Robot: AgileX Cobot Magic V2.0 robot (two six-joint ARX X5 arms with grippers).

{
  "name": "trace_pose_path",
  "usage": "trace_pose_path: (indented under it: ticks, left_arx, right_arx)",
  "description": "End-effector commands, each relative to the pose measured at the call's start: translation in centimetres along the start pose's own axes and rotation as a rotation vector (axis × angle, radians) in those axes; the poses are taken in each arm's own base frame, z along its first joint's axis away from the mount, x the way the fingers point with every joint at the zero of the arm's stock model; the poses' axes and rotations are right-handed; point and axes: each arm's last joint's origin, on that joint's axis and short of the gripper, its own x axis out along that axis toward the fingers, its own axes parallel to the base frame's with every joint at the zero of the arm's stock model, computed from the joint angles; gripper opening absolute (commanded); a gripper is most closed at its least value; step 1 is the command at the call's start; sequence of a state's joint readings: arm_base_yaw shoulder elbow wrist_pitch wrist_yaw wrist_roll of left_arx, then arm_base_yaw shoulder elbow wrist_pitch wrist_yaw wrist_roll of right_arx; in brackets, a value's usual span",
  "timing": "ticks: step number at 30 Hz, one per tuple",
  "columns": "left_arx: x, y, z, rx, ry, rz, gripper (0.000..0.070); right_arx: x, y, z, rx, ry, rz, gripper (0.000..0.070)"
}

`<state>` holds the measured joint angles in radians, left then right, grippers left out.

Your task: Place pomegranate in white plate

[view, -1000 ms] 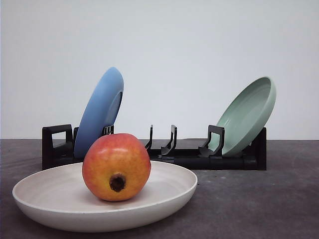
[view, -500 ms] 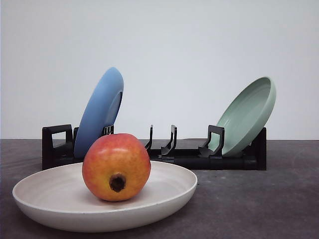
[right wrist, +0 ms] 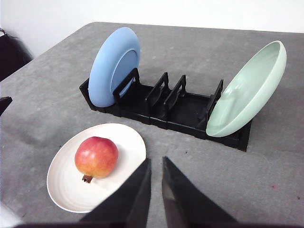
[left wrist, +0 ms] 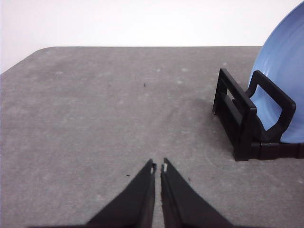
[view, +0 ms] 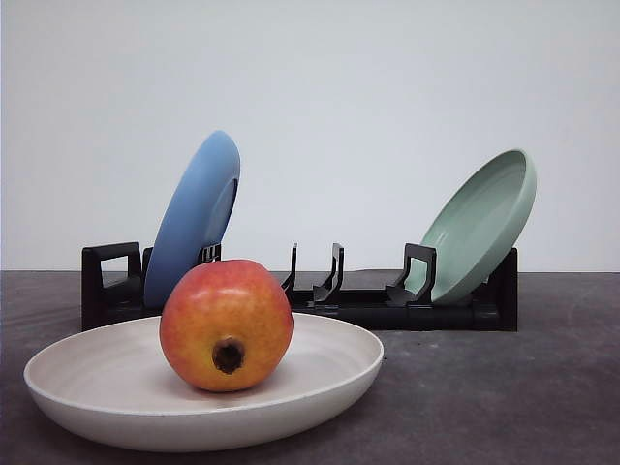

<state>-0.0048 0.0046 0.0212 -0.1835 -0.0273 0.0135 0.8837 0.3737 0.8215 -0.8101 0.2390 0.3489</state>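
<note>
The grey table (view: 542,387) carries everything, its surface matte and faintly speckled. A long black dish rack (view: 368,300) stands across it toward the far edge. At the rack's left end a blue plate (view: 194,218) leans on its edge in a slot; at the right end a pale green plate (view: 484,223) leans the same way, its hollow face turned toward the rack's middle. The slots between them hold nothing.

Nearer the front edge, on the left, the white plate (view: 329,373) lies flat on the table, apart from the rack. The pomegranate (view: 226,325) sits inside it, resting on the plate's floor, red above and yellow below, with its dark calyx turned toward the front edge.

The left claw (left wrist: 158,167) hangs over bare table beside the rack's blue-plate end, its two dark fingers nearly together and holding nothing. The right claw (right wrist: 155,162) is above the table near the white plate's rim, its fingers drawn close with only a thin gap, also empty.
</note>
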Motion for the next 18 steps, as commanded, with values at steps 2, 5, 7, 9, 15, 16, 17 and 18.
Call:
trace_pose_path:
  ticks: [2,5,7,9,15,16,17,18]
  left_arx:
    - [0.1,0.0,-0.3,-0.002,0.011,0.0,0.0]
    - [0.1,0.0,-0.3,-0.002,0.011,0.0,0.0]
    - [0.1,0.0,-0.3,-0.002,0.011,0.0,0.0]
    - [0.1,0.0,-0.3,-0.002,0.011,0.0,0.0]
    - [0.1,0.0,-0.3,-0.002,0.011,-0.001,0.0]
    - [0.1,0.0,-0.3,-0.002,0.011,-0.001,0.0]
    - [0.1,0.0,-0.3,-0.002,0.011,-0.001,0.0]
    - [0.1,0.0,-0.3,-0.002,0.011,0.0,0.0]
  right_arx:
    - [-0.2,0.1,0.3,0.006,-0.02,0.012,0.0039]
    - [0.0,-0.2,0.3,0.026,-0.041,-0.024,0.0039]
    - [0.8,-0.6,0.0,0.057,-0.062,-0.071,0.0039]
    - [2.0,-1.5,-0.7,0.091,-0.11,-0.136,0.0039]
    - [5.2,-6.1,-4.2,0.07,-0.412,-0.44,0.0039]
    - [5.6,-6.8,-5.0,0.073,-0.457,-0.478,0.0039]
    - [5.8,-7.4,-5.8,0.076,-0.493,-0.511,0.0039]
    - [6.1,-8.0,-6.7,0.078,-0.523,-0.542,0.0039]
